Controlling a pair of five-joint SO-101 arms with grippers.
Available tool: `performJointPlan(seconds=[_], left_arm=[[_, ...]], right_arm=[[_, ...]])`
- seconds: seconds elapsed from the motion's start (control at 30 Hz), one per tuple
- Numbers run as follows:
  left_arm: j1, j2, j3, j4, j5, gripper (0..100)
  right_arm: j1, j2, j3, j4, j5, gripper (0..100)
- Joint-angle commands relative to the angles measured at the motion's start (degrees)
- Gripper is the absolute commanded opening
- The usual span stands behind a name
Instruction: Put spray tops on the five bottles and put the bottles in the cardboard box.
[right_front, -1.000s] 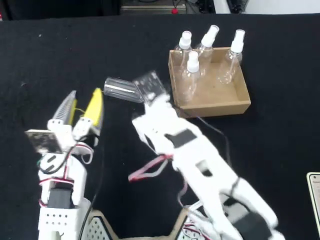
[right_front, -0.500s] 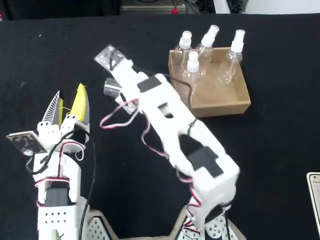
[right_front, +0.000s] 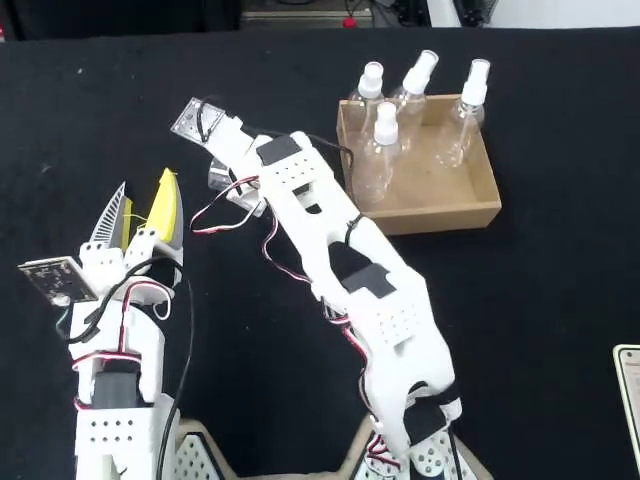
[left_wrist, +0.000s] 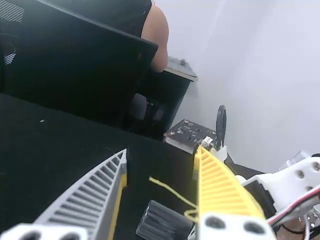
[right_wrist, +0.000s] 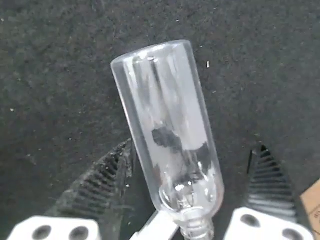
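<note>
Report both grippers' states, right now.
Left gripper: open, holding nothing.
Right gripper: open, one finger on either side of the lying clear plastic bottle, not clamped on it.

Inside cardboard box (right_front: 440, 214): four bottles (right_front: 385, 140) crowd the far and left parts; near-right floor bare, open from above. Left of box: right arm (right_front: 330, 240) blocks the table, lying bottle (right_front: 222, 176) under its gripper. Right of box: bare table (right_front: 560, 200).
</note>
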Motion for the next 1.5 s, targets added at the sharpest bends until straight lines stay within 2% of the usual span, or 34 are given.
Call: performJointPlan(seconds=[0.0, 0.1, 0.27, 0.37, 0.5, 0.83, 1.03, 1.23, 1.37, 1.47], left_arm=[[0.66, 0.18, 0.66, -1.76, 0.44, 21], [0.66, 0.09, 0.66, -1.76, 0.44, 21], [0.75, -0.09, 0.66, -1.76, 0.44, 21], [0.75, -0.26, 0.84, -1.76, 0.44, 21], [0.75, -0.26, 0.84, -1.76, 0.44, 21], [0.75, -0.26, 0.84, -1.76, 0.44, 21], [0.84, -0.26, 0.84, -1.76, 0.44, 21], [0.92, -0.26, 0.92, -1.76, 0.44, 21], [0.92, -0.26, 1.01, -1.76, 0.44, 21], [0.92, -0.26, 1.01, -1.76, 0.44, 21]], right_arm=[[0.79, 0.31, -3.38, 0.88, 0.7, 32.6], [1.49, 1.19, -2.95, 0.97, 0.18, 31.4], [2.11, 0.92, -3.56, 3.87, -3.87, 18.9], [2.02, -1.63, -3.3, 7.47, -4.84, 19.4], [1.76, -7.34, -0.66, 10.46, -10.02, 19.4], [2.2, -32.48, 15.16, 11.87, -12.48, 19.4], [8.18, -49.8, 25.1, 19.52, -11.69, 19.4], [21.89, -65.45, 38.9, 22.59, -0.53, 19.4], [28.92, -77.85, 48.04, 29.54, 11.69, 19.4], [34.81, -85.58, 56.66, 30.95, 21.27, 19.1]])
